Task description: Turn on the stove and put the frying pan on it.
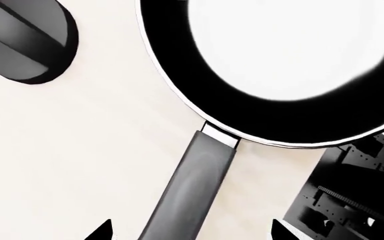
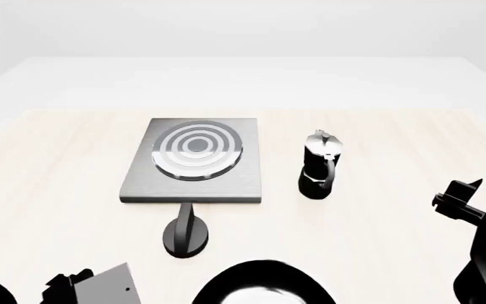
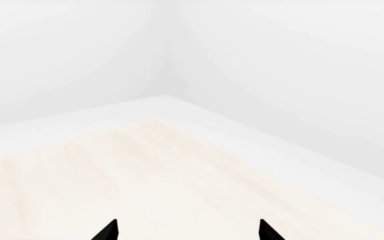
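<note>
The stove [image 2: 142,183] is a grey slab with a ringed burner [image 2: 197,149] at the table's middle. Its black knob [image 2: 186,235] stands in front of it, and also shows in the left wrist view as the knob [image 1: 26,41]. The frying pan [image 2: 260,286], black with a pale inside, lies at the near edge. My left gripper [image 1: 192,232] is open, and the pan's long handle [image 1: 195,185] runs between its spread fingertips [image 1: 104,231] without touching them. My right gripper [image 3: 186,232] is open over bare table, far right of the pan.
A tall black moka pot [image 2: 321,166] stands right of the stove. The right arm [image 2: 479,247] hangs at the right edge of the head view. A dark robot part [image 1: 352,200] sits close beside the pan's rim. White walls ring the pale table [image 3: 145,165].
</note>
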Available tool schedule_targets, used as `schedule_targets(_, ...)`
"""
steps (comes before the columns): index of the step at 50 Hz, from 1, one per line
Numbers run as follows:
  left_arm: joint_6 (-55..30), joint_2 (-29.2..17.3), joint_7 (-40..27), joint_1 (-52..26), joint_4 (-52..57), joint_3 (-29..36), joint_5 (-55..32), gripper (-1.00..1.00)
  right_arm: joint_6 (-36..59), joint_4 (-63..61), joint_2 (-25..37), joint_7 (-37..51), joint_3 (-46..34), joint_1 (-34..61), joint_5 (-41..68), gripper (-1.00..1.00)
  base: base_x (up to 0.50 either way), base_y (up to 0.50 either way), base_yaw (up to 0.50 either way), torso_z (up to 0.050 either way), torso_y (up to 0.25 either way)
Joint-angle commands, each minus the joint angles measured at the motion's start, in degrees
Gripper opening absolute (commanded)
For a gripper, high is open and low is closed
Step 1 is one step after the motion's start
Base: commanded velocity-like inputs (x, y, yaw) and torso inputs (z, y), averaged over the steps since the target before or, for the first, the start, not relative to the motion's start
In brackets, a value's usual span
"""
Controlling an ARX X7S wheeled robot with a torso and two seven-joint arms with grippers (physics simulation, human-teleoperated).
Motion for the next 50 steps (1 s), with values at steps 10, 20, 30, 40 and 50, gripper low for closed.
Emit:
schedule_targets(10, 1.8, 2.87, 9.71, 5.29, -3.65, 1.64, 13.76, 1.0, 0.1, -0.35, 0.15, 0.2, -0.19, -0.19, 0.27, 1.0, 0.0, 0.0, 0.0, 0.0, 0.0)
schedule_targets(20, 4.46, 3.68, 14.68, 8.59, -5.64, 3.59, 20.68, 1.0, 0.67, -1.24, 0.36, 0.33, -0.03, -0.22, 0.59, 1.0, 0.0, 0.0, 0.0, 0.0, 0.0)
schedule_targets(30, 8.36, 4.98, 20.2, 12.09, -8.59, 6.16, 27.9, 1.0, 0.64, -1.42, 0.35, 0.48, -0.14, -0.23, 0.72, 1.0, 0.0, 0.0, 0.0, 0.0, 0.0)
schedule_targets(40, 9.99, 6.2, 22.75, 14.07, -11.18, 8.02, 30.95, 1.0, 0.27, -1.41, 0.27, 0.4, -0.2, -0.49, 0.93, 1.0, 0.0, 0.0, 0.0, 0.0, 0.0)
schedule_targets(50, 11.09, 6.46, 25.19, 14.57, -11.03, 9.29, 33.3, -1.0, 0.36, -1.61, 0.28, 0.62, -0.44, -0.49, 0.99, 1.0, 0.0, 0.0, 0.0, 0.0, 0.0)
